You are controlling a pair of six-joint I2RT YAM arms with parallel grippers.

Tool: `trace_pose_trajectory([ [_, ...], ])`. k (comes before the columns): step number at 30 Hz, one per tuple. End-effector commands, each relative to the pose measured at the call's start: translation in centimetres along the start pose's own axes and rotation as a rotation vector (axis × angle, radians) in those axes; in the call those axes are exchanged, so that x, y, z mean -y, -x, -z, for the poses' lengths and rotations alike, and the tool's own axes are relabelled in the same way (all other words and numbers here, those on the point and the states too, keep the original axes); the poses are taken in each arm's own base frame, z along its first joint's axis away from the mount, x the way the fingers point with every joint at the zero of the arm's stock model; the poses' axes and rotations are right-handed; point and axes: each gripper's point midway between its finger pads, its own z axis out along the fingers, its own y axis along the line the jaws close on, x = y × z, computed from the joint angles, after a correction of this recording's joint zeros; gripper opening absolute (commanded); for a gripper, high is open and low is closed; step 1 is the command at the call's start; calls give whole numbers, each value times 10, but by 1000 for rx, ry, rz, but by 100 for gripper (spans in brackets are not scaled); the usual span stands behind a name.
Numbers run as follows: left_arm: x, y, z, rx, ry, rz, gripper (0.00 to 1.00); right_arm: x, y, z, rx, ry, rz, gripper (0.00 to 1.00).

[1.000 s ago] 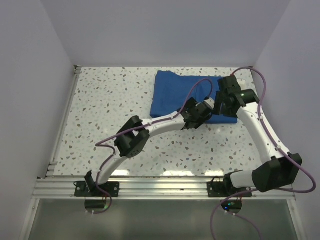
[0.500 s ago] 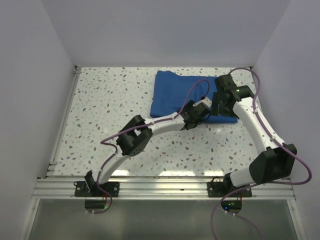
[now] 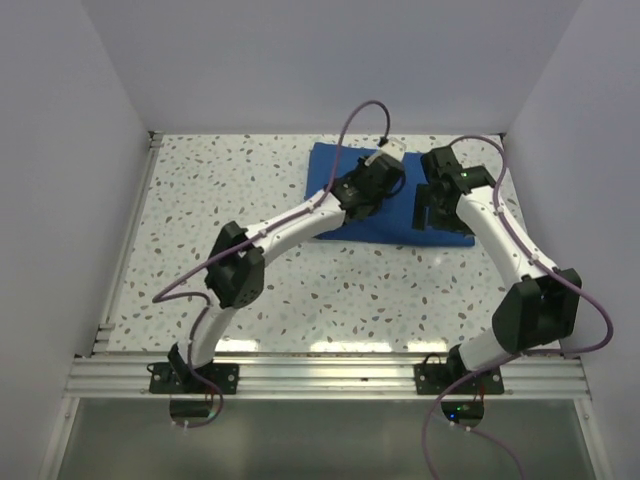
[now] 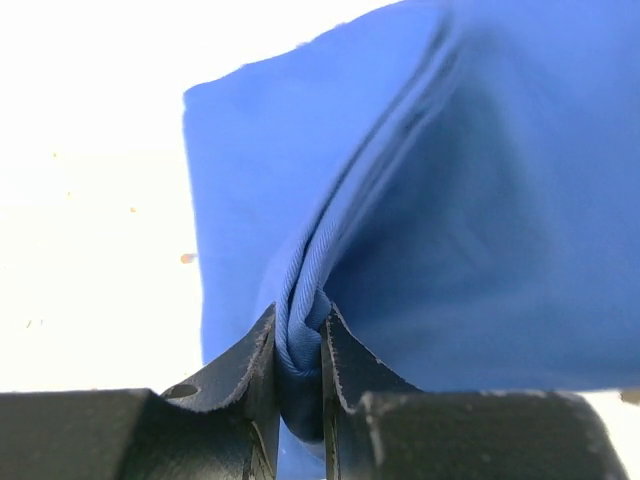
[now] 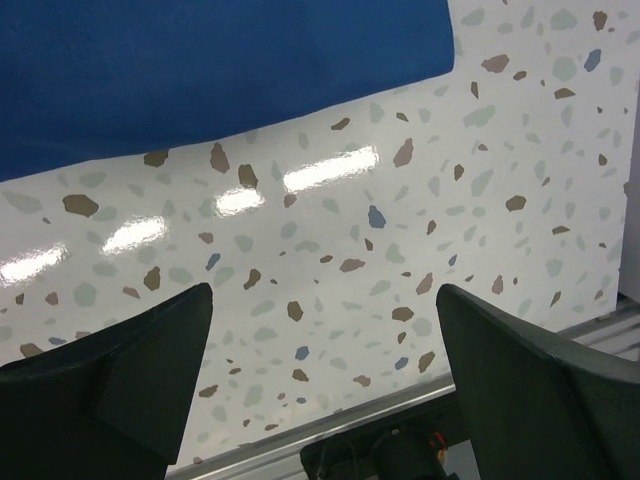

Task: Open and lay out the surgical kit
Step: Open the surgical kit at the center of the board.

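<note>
The surgical kit is a folded royal-blue cloth bundle lying at the back middle of the speckled table. My left gripper reaches over the bundle from the near left. In the left wrist view it is shut on a raised fold of the blue cloth. My right gripper hangs over the bundle's right part, jaws wide apart. The right wrist view shows it open over bare table, with the cloth's edge at the top. What the wrap contains is hidden.
An aluminium rail runs along the near table edge, and another runs down the left side. Pale walls close in the back and both sides. Purple cables loop above both arms.
My left arm swung up and back over the bundle, and its gripper closed on a fold of the cloth. The right gripper shifted slightly to the left and stayed open.
</note>
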Motion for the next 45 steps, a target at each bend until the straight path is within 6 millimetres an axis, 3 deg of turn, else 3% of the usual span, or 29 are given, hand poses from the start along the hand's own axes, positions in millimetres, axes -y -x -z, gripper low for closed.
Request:
trace_pose_trajectory([
  [1,-112,59,39,107,124,288,11,-13,11,-3,11,42,-18,99],
  [3,-141,30,34,54,197,334,10,-18,12,-5,4,54,-16,99],
  [4,-179,26,41,58,258,392,10,-21,11,-8,-2,58,-13,99],
  [6,-207,-19,37,-18,342,435,9,-26,12,-9,-3,65,-7,99],
  [7,-244,-29,48,-18,409,498,9,-29,13,-10,-7,69,-3,99],
  [8,-254,-66,49,-84,458,487,9,-32,13,-11,-7,72,5,99],
  [10,-298,-95,66,-99,555,582,12,-35,13,-12,-8,78,11,99],
  [11,-303,-129,71,-149,603,586,19,-36,13,-13,-9,76,13,99],
  [12,-315,-138,82,-147,632,611,36,-37,13,-14,-12,77,16,99],
  [13,-329,-160,88,-187,678,623,64,-38,13,-14,-11,80,20,99],
  [15,-330,-200,93,-276,707,653,99,-38,11,-15,-10,83,20,99],
  [17,-329,-237,100,-385,731,654,100,-39,7,-17,-19,87,25,99],
  [19,-326,-250,99,-436,736,654,99,-39,3,-20,-27,87,26,99],
  [22,-325,-238,89,-434,707,645,99,-40,-3,-24,-35,95,28,99],
  [24,-325,-209,71,-392,613,617,100,-40,-7,-26,-33,99,28,99],
  [26,-317,-156,42,-259,433,641,100,-42,-8,-27,-28,110,26,99],
  [28,-309,-124,16,-187,311,603,99,-47,-10,-28,-26,142,19,99],
  [29,-301,-86,8,-112,197,618,99,-48,-11,-28,-25,154,19,99],
  [30,-290,-80,-10,-111,129,585,99,-52,-12,-29,-22,170,19,99],
  [31,-284,-53,-20,-34,48,574,99,-54,-13,-27,-19,195,12,99],
  [32,-264,-19,-23,47,-121,551,99,-56,-13,-26,-16,210,10,99],
  [33,-244,-13,-37,75,-231,490,99,-57,-15,-26,-17,219,9,99],
  [35,-221,34,-38,227,-434,434,98,-58,-16,-23,-16,233,4,99],
  [36,-203,28,-58,221,-497,418,97,-56,-18,-21,-22,230,5,99],
  [38,-183,44,-80,259,-617,424,97,-54,-21,-17,-26,237,1,99],
  [39,-177,47,-88,268,-655,429,97,-53,-27,-16,-39,237,-3,99],
  [40,-172,69,-83,330,-722,418,97,-52,-29,-15,-43,243,-8,99],
  [41,-160,57,-101,303,-754,456,97,-53,-32,-10,-43,259,-11,99],
  [45,-134,62,-113,371,-911,520,98,-44,-52,-2,-86,261,-4,99],
])
